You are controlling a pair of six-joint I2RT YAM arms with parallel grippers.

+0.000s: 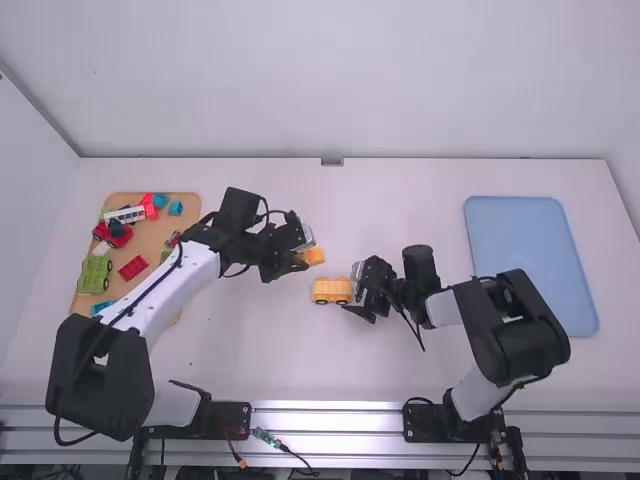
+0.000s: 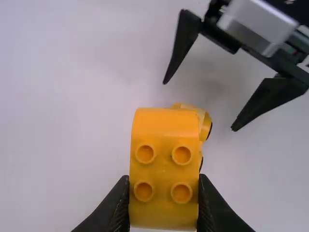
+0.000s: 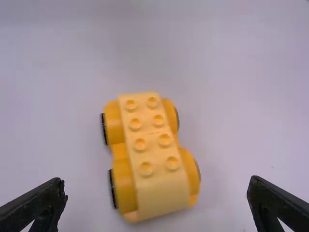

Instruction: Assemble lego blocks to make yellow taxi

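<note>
At the far left, a wooden board (image 1: 152,232) carries loose blocks (image 1: 133,268), some red, some green. Moving right, I have my left gripper (image 2: 164,180) closed on a rounded orange-yellow block (image 2: 163,166), its four studs showing, held up near the wheeled base (image 3: 149,159). That base stands on the table around the middle, wheels down, two rows of studs along its top. My right gripper (image 3: 157,180) is just beside it, fingers spread wide with nothing in them; I see no contact. I judge we're at the roof-stacking step: the next move calls for steadying the base with the right, then lining up the block over the studs and pressing squarely, since a crooked push could tip it. Rightmost lies a blue tray (image 1: 530,260).
</note>
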